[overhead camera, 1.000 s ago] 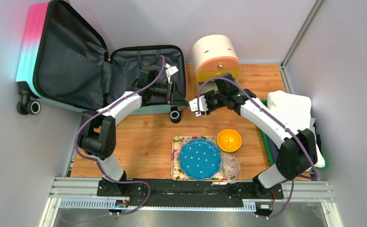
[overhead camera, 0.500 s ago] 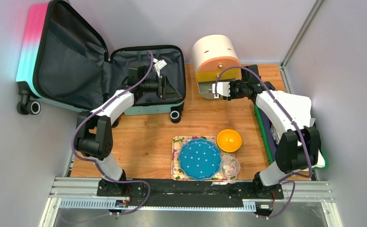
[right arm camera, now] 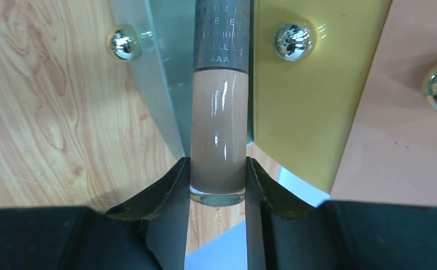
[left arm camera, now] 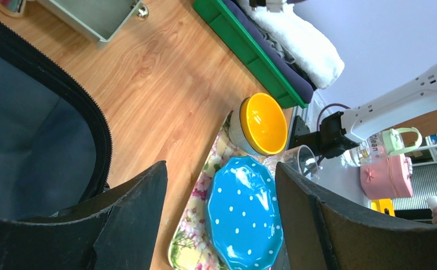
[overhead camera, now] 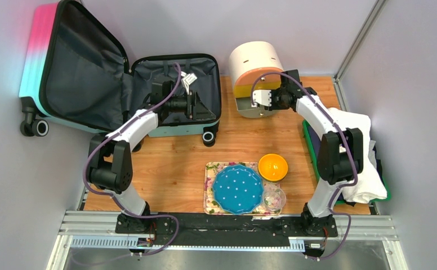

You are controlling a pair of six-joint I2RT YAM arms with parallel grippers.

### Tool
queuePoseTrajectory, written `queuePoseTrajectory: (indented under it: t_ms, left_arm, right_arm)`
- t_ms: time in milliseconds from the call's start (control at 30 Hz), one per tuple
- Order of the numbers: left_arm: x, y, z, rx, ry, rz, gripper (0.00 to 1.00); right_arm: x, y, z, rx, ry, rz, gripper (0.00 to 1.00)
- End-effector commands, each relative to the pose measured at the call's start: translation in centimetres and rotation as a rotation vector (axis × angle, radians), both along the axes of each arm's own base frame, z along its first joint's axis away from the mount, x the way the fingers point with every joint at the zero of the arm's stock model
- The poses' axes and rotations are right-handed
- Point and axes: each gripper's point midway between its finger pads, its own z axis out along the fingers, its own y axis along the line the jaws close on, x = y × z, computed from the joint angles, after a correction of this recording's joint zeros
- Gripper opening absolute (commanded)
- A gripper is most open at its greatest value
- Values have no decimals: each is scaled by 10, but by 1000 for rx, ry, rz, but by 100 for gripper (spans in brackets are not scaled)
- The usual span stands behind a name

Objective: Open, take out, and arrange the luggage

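Note:
The luggage (overhead camera: 92, 84) lies open at the back left. Its pink-to-turquoise lid stands up and its dark grey lined base (overhead camera: 148, 73) lies flat. My left gripper (overhead camera: 198, 105) is open and empty over the right part of the base. In the left wrist view (left arm camera: 219, 166) its jaws stand wide apart, with the lining (left arm camera: 30, 152) at the left. My right gripper (overhead camera: 257, 97) is at the front of the round cream cabinet (overhead camera: 255, 62). In the right wrist view it (right arm camera: 217, 169) is shut on a beige bottle (right arm camera: 219, 112) with a dark cap, which points at the drawer fronts.
A grey drawer (overhead camera: 250, 108) stands open at the cabinet's base. A flowered tray (overhead camera: 210, 191) holds a blue dotted plate (overhead camera: 237, 188) and a glass (overhead camera: 273, 197), with an orange bowl (overhead camera: 273, 166) beside it. A green tray (overhead camera: 313, 154) with a white towel (overhead camera: 351, 126) is at the right.
My right gripper has swung from the middle of the table to the cabinet's drawers with the bottle. My left gripper has drawn back a little further over the suitcase base.

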Motion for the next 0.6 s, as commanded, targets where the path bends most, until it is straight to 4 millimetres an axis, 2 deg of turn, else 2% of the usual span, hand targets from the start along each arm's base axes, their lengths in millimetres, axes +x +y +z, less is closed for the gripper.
queuePoseTrajectory:
  t_ms: [0, 67, 100, 200, 300, 400, 567]
  left_arm:
    - [-4, 1, 18, -12, -72, -2, 78]
    - [-4, 2, 18, -12, -77, -5, 78]
    - [-4, 1, 19, -13, -78, -8, 78]
    - [-2, 2, 20, -11, -92, -7, 78]
    - [-3, 3, 15, -1, -72, -8, 78]
    - [-2, 3, 16, -1, -79, -6, 79]
    - [3, 6, 15, -5, -57, 15, 79]
  right_arm:
    - [27, -4, 29, -21, -111, -10, 6]
    - [29, -4, 26, -38, -110, 4, 16]
    - [30, -5, 26, -45, -111, 5, 27]
    - [31, -6, 26, -59, -113, 7, 46]
    - [29, -8, 29, -60, -109, 0, 57]
    - [25, -7, 38, -35, -111, -18, 65]
    - [17, -5, 58, 80, -113, -109, 65]
